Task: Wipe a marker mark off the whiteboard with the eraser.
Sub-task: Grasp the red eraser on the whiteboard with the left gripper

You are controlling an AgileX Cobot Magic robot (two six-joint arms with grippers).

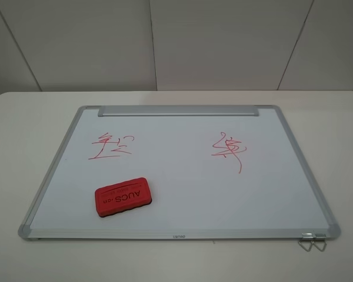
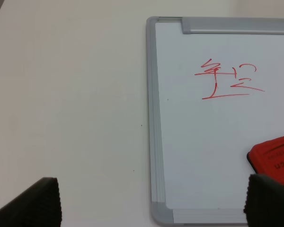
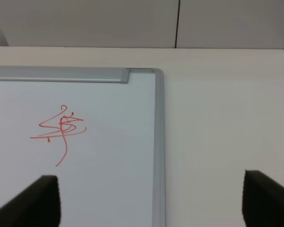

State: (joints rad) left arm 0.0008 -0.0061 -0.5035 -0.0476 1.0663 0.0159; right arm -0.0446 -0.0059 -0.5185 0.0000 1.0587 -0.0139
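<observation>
The whiteboard [image 1: 223, 200] lies flat on the table. On its left half is the marker mark [image 1: 112, 147], thin red zigzags over a long slanted underline, which the left wrist view also shows [image 2: 227, 80]. The red eraser [image 1: 122, 197] with AUCS lettering rests on the board in front of the mark, and only its left half enters the left wrist view [image 2: 274, 158]. My left gripper [image 2: 154, 203] is open in the air short of the board's front left corner. My right gripper [image 3: 154, 201] is open in the air in front of the board. Neither gripper appears in the exterior view.
A denser red scribble with a curved tail [image 1: 228, 150] sits on the board's right half [image 3: 61, 132]. A silver strip [image 1: 177, 110] runs along the far edge. Metal clips [image 1: 313, 239] stick out at the front right corner. White table [image 1: 23, 129] surrounds the board.
</observation>
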